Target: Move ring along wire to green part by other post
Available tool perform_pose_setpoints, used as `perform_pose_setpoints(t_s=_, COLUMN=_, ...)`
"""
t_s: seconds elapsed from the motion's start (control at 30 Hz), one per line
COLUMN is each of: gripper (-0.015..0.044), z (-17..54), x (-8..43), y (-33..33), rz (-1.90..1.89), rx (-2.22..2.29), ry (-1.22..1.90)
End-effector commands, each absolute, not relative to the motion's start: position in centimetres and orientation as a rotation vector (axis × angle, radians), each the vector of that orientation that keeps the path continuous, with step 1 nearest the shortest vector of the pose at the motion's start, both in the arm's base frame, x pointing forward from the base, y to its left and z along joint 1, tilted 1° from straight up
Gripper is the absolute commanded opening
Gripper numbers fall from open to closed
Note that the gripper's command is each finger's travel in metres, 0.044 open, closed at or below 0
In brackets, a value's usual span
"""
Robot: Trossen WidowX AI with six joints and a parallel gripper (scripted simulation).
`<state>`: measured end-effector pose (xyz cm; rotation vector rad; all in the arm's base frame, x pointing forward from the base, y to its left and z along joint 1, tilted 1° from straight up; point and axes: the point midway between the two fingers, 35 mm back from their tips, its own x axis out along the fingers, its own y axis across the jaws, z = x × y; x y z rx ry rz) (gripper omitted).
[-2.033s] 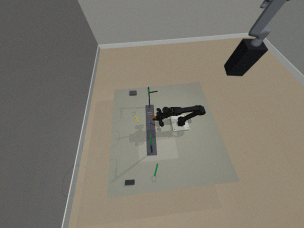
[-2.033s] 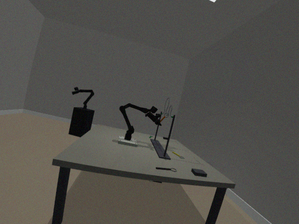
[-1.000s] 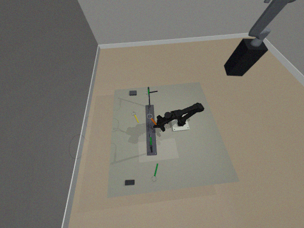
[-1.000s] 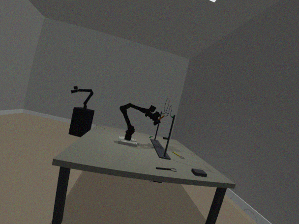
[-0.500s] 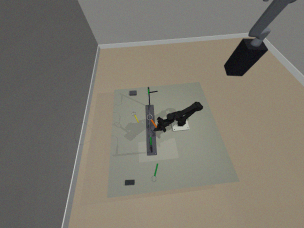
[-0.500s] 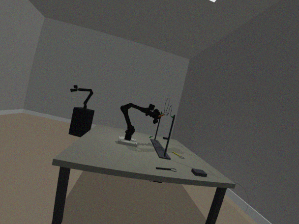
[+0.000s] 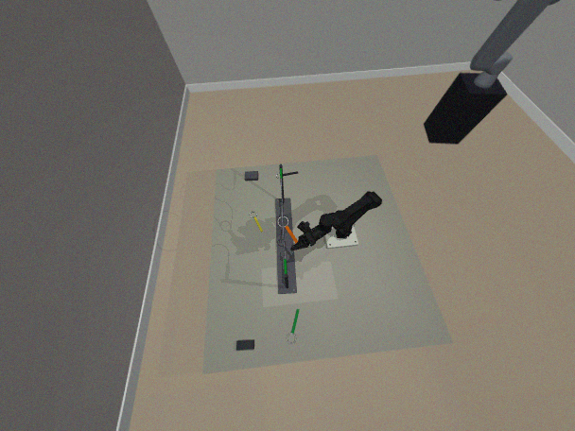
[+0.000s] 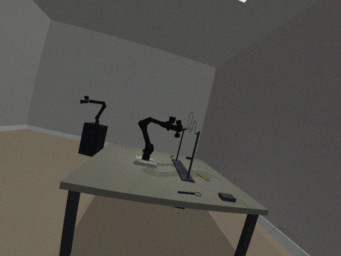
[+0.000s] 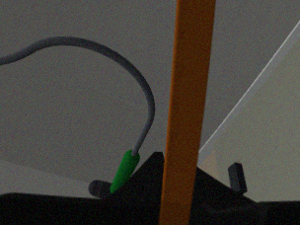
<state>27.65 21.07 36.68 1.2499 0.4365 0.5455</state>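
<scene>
Clamped nearly shut on the orange handle (image 7: 291,234) (image 9: 187,113), tool (image 7: 294,247) (image 8: 183,129) (image 9: 164,160). Ring (image 7: 283,221) beyond the fingertips, over the dark base (image 7: 287,285) (image 8: 182,170), between the posts; apparently around the wire (image 8: 188,120) (image 9: 133,71), though too small to be sure.

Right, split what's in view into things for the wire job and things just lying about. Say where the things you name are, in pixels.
For the job:
- gripper (image 7: 294,248) (image 8: 183,129)
- orange handle (image 7: 290,233) (image 9: 189,109)
- baseboard (image 7: 291,284) (image 8: 179,167)

Just lying about:
- yellow-handled ring (image 7: 258,224) (image 8: 201,176)
- green-handled ring (image 7: 295,321) (image 8: 171,156)
- small black blocks (image 8: 185,192)
</scene>
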Motion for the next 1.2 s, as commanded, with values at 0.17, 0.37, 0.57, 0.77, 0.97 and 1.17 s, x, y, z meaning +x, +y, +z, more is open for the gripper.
perform_pose_setpoints(t_s=0.17, gripper=-0.0150, z=40.1, x=27.5, y=21.6, rz=0.594, rx=1.469, ry=0.407)
perform_pose_setpoints(t_s=0.37, gripper=-0.0150, z=42.3, x=27.4, y=21.5, rz=0.627, rx=1.617, ry=0.388)
perform_pose_setpoints(t_s=0.57, gripper=-0.0150, z=44.5, x=27.4, y=21.2, rz=0.657, rx=1.761, ry=0.367)
perform_pose_setpoints(t_s=0.77, gripper=-0.0150, z=46.6, x=27.4, y=20.6, rz=0.685, rx=1.898, ry=0.345)
perform_pose_setpoints(t_s=0.97, gripper=-0.0150, z=48.3, x=28.1, y=20.2, rz=0.640, rx=2.017, ry=0.286)
perform_pose_setpoints(t_s=1.17, gripper=-0.0150, z=50.1, x=28.4, y=19.3, rz=0.634, rx=2.129, ry=0.252)
